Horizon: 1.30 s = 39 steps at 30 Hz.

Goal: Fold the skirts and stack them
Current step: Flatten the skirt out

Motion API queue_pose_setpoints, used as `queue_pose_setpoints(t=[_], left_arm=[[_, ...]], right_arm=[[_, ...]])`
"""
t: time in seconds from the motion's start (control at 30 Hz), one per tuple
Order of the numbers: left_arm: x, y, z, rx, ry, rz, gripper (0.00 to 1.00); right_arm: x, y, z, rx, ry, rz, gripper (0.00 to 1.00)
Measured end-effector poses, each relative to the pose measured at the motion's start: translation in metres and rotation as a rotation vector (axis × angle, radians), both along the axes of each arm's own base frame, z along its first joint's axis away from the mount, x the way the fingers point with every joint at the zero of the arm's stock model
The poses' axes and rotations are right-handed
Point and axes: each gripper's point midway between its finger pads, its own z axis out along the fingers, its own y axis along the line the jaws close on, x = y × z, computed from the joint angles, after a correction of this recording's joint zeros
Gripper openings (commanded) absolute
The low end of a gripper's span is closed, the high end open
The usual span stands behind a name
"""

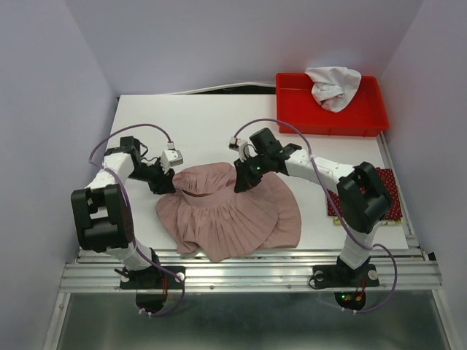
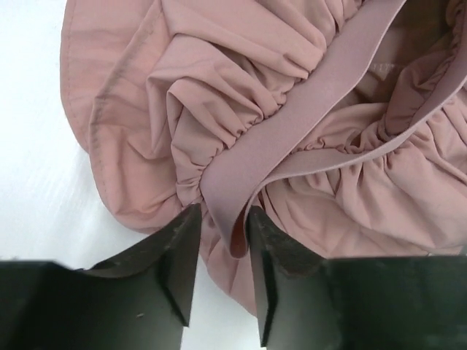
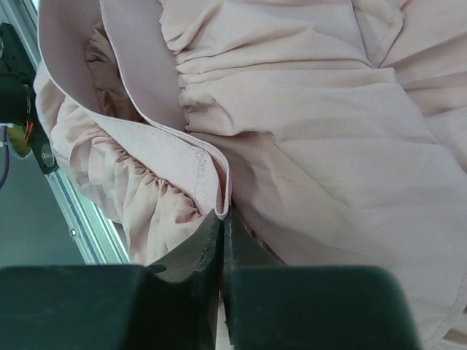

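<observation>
Centrally, on the white surface (image 1: 204, 124) and close to its near edge: dusty-pink pleated skirt (image 1: 233, 215), spread in a rumpled fan between the two arms. Hem toward the arm bases, waistband (image 2: 321, 80) at the far side. Gathered and creased all over rather than flat, with the waistband mouth gaping and the inner face of the cloth on show.

At the left end of the waistband: left tool (image 2: 222, 219), partly open, one finger on each side of a doubled-over bit of the elastic band. Jaws plainly apart, with the band in the gap between them. Hard to tell whether pinched or only straddled.

At the right end of the waistband: right tool (image 3: 222, 215), closed, fingers pressed together and the stitched edge of the band nipped at the very tips. Cloth falling away from that grip on both sides, ruffled gathers to one side, smoother pleats to the other.

Farther right on the surface, partly hidden behind the right arm: dark red mat with small white dots (image 1: 392, 191), lying flat, well apart from the pink skirt.

At the far right corner: red bin (image 1: 292, 109), holding a crumpled white cloth (image 1: 332, 86) near its back wall.
</observation>
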Motion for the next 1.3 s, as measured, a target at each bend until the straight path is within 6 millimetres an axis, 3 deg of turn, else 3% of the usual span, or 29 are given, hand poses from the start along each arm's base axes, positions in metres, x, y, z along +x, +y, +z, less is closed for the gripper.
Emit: queue_pose_setpoints(t=[0.03, 0.13, 0.2, 0.3, 0.4, 0.53, 0.7, 0.8, 0.97, 1.1, 1.2, 1.3], left_arm=[[0.001, -0.001, -0.001, 0.004, -0.004, -0.007, 0.16], [0.001, -0.003, -0.001, 0.010, 0.002, -0.008, 0.00], [-0.001, -0.002, -0.001, 0.019, 0.013, -0.004, 0.00], [0.006, 0.010, 0.013, 0.041, 0.008, 0.040, 0.00], [0.028, 0.024, 0.051, 0.047, -0.070, 0.095, 0.00], [0.056, 0.027, 0.142, 0.043, -0.301, 0.122, 0.00], [0.038, 0.019, 0.229, 0.056, -0.508, 0.086, 0.00], [0.021, 0.016, 0.246, 0.083, -0.574, 0.063, 0.00], [0.007, 0.014, 0.255, 0.093, -0.600, 0.090, 0.00], [0.034, 0.021, 0.272, 0.054, -0.641, 0.212, 0.00], [0.070, 0.028, 0.282, 0.006, -0.647, 0.306, 0.00], [0.129, 0.039, 0.290, -0.048, -0.653, 0.395, 0.00]], right_arm=[[0.001, 0.000, 0.002, 0.003, -0.009, 0.005, 0.01], [0.001, 0.001, 0.011, 0.014, -0.037, 0.006, 0.01], [0.003, -0.001, 0.022, 0.023, -0.069, 0.006, 0.01], [0.012, -0.013, 0.055, 0.056, -0.168, -0.006, 0.01], [0.029, -0.032, 0.093, 0.096, -0.281, -0.046, 0.01], [0.056, -0.056, 0.155, 0.143, -0.483, -0.098, 0.01], [0.056, -0.067, 0.215, 0.179, -0.684, -0.095, 0.01], [0.056, -0.071, 0.238, 0.188, -0.759, -0.096, 0.01], [0.069, -0.072, 0.247, 0.168, -0.796, -0.128, 0.01], [0.107, -0.062, 0.261, 0.154, -0.856, -0.187, 0.01], [0.149, -0.053, 0.267, 0.131, -0.917, -0.250, 0.01], [0.196, -0.043, 0.271, 0.112, -0.983, -0.324, 0.01]])
